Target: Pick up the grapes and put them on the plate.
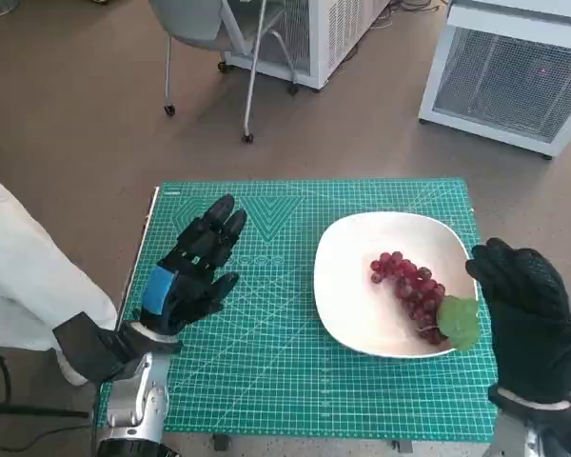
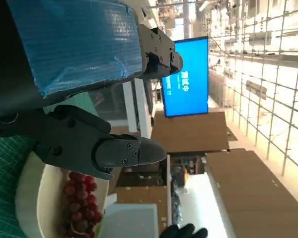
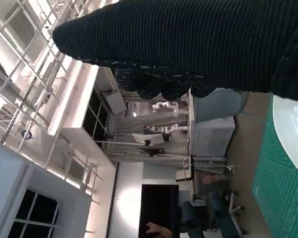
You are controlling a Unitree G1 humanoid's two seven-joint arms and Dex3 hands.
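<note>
Grapes (image 1: pixel 414 291): red bunch with a green leaf, lying on the white plate (image 1: pixel 347 300), toward its 4 o'clock side; task appears done. Risk, as judged: the right hand (image 1: pixel 523 314), just beside the plate rim at 3 o'clock, is well above the rim and leaf and unlikely on drawing back to slide the plate across the green mat (image 1: pixel 257 371) on the tabletop. Right hand pose: raised, gloved fingers close together, holding nothing. Left hand (image 1: pixel 195 271): at 9 o'clock, well apart from the plate, fingers extended and apart, holding nothing, palm toward the mat.
</note>
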